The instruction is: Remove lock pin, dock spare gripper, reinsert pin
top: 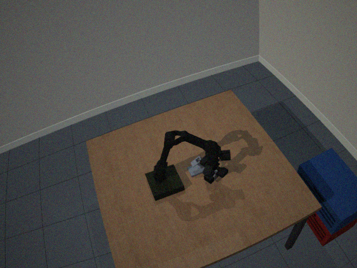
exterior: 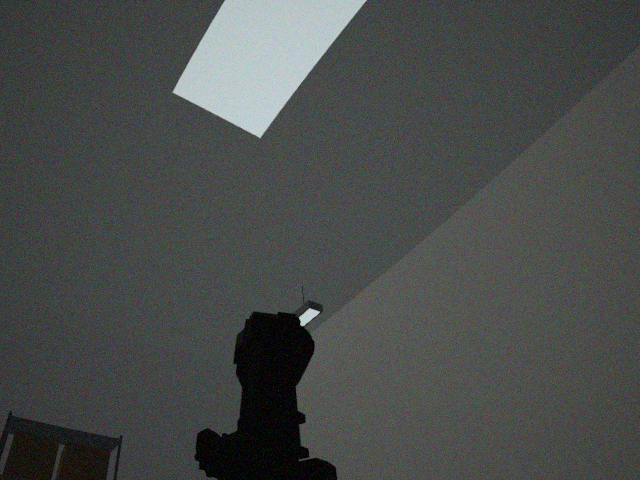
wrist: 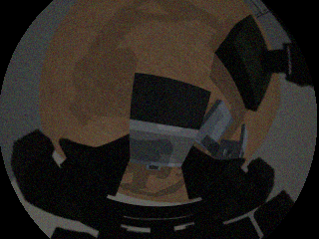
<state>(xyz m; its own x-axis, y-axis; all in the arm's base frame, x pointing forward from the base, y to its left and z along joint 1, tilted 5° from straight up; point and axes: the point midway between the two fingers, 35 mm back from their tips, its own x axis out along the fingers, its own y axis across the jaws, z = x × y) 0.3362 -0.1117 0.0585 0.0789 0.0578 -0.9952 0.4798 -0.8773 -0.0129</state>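
My gripper (top: 215, 175) (wrist: 158, 137) is shut on the spare gripper, a grey block (wrist: 161, 144) with a wide black part, and holds it above the table. In the top view the arm and fingers hide most of it. The pale blue-grey mount (top: 196, 170) (wrist: 215, 121) stands on the table between the arm's base and my gripper. Its raised socket part (top: 196, 160) shows beside the arm; in the wrist view the mount is to the right of the held block, apart from it. The lock pin cannot be made out. The exterior view shows only the arm's dark outline.
The arm's dark base plate (top: 164, 185) (wrist: 244, 62) stands on the wooden table (top: 138, 225) near the mount. A blue crate (top: 331, 184) above a red crate (top: 324, 233) is beyond the table's right edge. A shelf (exterior: 62, 445) shows low in the exterior view.
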